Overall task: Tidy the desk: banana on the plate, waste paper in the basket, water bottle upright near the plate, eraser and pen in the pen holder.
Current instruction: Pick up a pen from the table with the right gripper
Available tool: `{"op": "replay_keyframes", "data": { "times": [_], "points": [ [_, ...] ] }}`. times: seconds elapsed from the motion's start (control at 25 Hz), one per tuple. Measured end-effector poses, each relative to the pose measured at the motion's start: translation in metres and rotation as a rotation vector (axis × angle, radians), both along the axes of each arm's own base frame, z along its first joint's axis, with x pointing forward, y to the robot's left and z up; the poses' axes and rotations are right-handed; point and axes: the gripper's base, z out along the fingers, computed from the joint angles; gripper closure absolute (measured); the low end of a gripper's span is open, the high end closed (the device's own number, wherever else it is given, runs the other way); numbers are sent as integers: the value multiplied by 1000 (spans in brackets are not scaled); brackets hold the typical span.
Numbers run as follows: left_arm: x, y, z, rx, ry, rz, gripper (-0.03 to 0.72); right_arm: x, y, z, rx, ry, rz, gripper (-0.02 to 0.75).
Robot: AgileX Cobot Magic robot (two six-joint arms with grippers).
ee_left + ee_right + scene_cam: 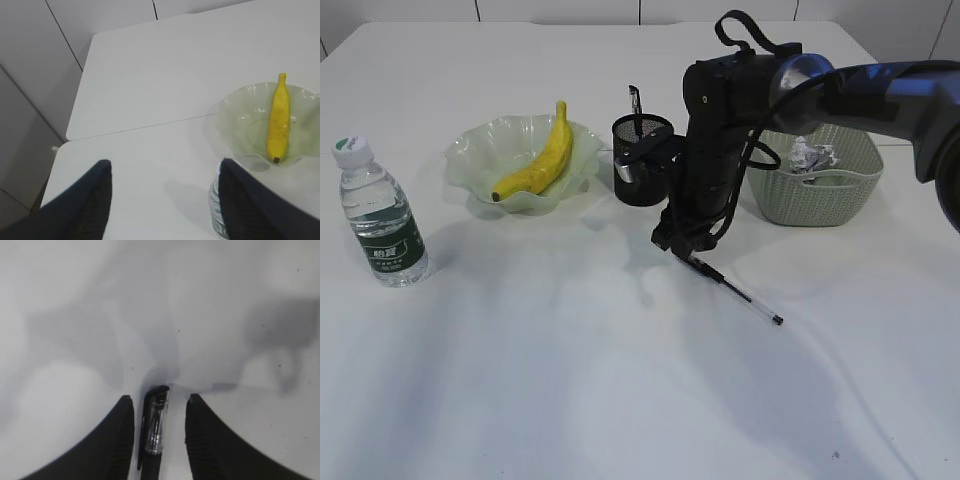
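Pen (738, 288) between right claw (678, 247) fingers, flat on bench (570, 380).
Its long axis ran diagonally, free end pointing lower right; fingers stood apart beside it, not clamped; left claw (165, 200) gaped empty.

Quick count: one banana (542, 158), one plate (470, 165), one water bottle (380, 213), one pen holder (641, 160), one basket (815, 185) with one paper wad (814, 156), and one pen (738, 291) on the table (570, 380).

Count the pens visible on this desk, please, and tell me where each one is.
2. One pen lies on the table with its cap end between the right gripper fingers. A second pen stands in the pen holder. More could be hidden inside the holder.
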Motion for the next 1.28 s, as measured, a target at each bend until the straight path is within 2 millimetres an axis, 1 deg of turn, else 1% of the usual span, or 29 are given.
{"op": "replay_keyframes", "data": {
  "times": [1.28],
  "points": [
    [0,0,0,0,2,0,214,10,4,3,62,-107,-59,477]
  ]
}}
